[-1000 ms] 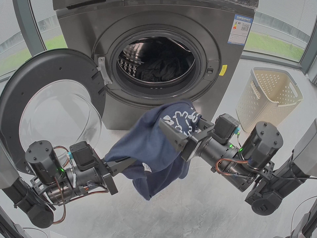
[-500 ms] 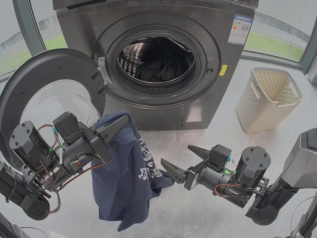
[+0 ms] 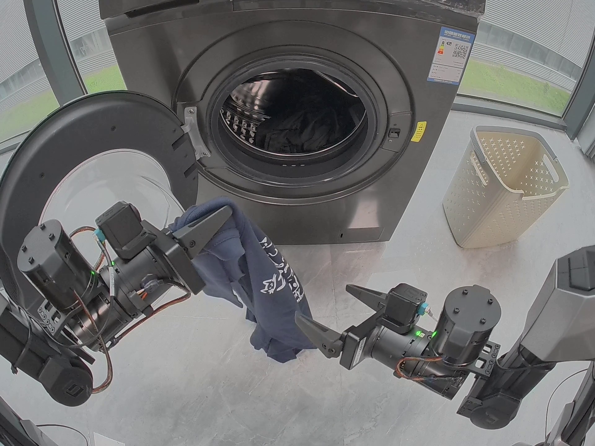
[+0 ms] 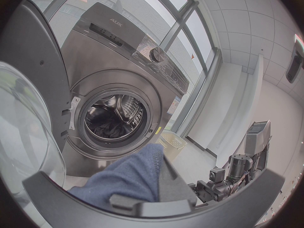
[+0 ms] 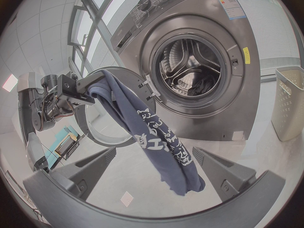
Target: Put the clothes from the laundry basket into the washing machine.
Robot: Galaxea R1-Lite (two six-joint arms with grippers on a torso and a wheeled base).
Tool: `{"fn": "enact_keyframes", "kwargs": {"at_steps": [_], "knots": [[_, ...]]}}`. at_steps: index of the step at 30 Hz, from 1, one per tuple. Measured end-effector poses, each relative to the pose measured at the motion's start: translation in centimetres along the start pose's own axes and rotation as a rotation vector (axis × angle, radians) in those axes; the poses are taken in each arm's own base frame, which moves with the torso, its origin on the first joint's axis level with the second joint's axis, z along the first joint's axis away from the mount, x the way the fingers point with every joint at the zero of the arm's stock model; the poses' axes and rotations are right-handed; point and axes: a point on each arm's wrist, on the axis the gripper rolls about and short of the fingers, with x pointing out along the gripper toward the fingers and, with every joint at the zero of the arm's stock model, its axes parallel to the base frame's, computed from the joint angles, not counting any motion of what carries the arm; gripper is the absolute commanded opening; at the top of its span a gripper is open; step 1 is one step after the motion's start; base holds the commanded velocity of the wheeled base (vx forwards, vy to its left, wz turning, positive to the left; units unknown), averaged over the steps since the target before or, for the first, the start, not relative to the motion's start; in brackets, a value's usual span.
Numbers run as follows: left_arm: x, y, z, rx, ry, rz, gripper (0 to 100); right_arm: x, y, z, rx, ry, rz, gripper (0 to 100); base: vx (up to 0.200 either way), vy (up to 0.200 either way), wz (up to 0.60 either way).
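navy garment raised by left gripper, right gripper lower

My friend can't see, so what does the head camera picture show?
The left gripper holds a navy shirt hanging before the open washing machine. The right gripper is open, low beside the shirt's bottom end; a cream laundry basket stands at right.

Left tool: one finger covered by navy garment.
Drum load: dark heap, item count indistinguishable.
Washer door: cut off at 9 o'clock edge, head view.
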Motion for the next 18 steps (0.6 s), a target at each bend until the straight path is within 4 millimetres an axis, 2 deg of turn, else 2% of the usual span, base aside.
{"fn": "enact_keyframes", "kwargs": {"at_steps": [14, 18], "knots": [[1.1, 0.2, 0.7, 0.007, -0.061, 0.062, 0, -0.2, 2.7, -0.7, 0.026, 0.027, 0.108, 100, 0.000, 0.000, 0.00], [1.3, 0.1, 0.7, 0.005, -0.064, 0.065, 0, 0.7, 3.3, -0.8, 0.028, 0.013, 0.142, 100, 0.000, 0.000, 0.00]]}}
